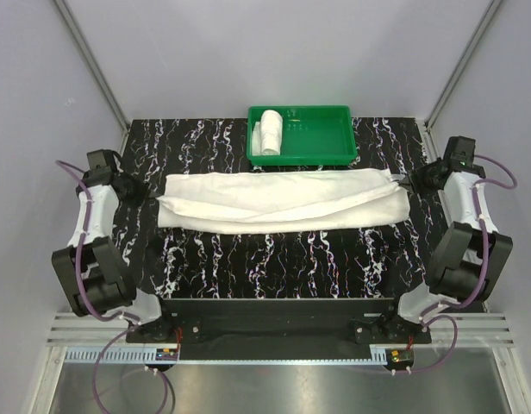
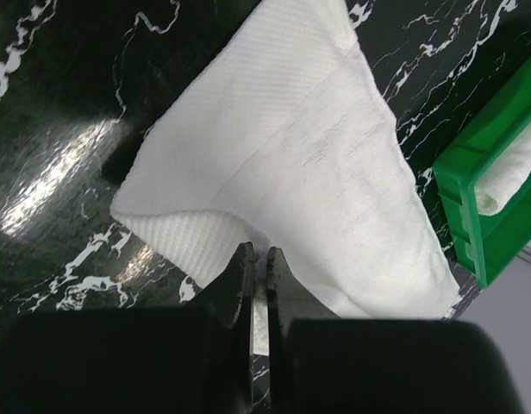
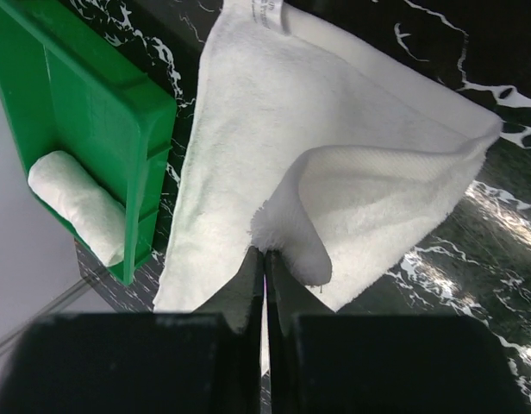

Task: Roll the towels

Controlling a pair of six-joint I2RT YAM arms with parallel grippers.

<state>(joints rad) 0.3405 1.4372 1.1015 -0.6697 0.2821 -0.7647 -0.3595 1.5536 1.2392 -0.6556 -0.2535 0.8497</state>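
Note:
The long white towel [image 1: 283, 200] lies folded lengthwise across the middle of the table, stretched between both grippers. My left gripper [image 1: 150, 200] is shut on its left end, with cloth pinched between the fingertips [image 2: 245, 259]; the long towel [image 2: 291, 155] spreads away from them. At the right end my right gripper [image 1: 409, 181] is shut on a bunched fold of the long towel [image 3: 274, 129], jaws almost touching in the right wrist view. The smaller towel [image 1: 269, 133] lies rolled up in the left part of the green tray [image 1: 334, 157].
The green tray [image 3: 84, 95] sits at the back of the black marbled table [image 1: 274, 259], just behind the long towel, with the rolled towel [image 3: 76, 203] inside it. Grey walls close in the sides and back.

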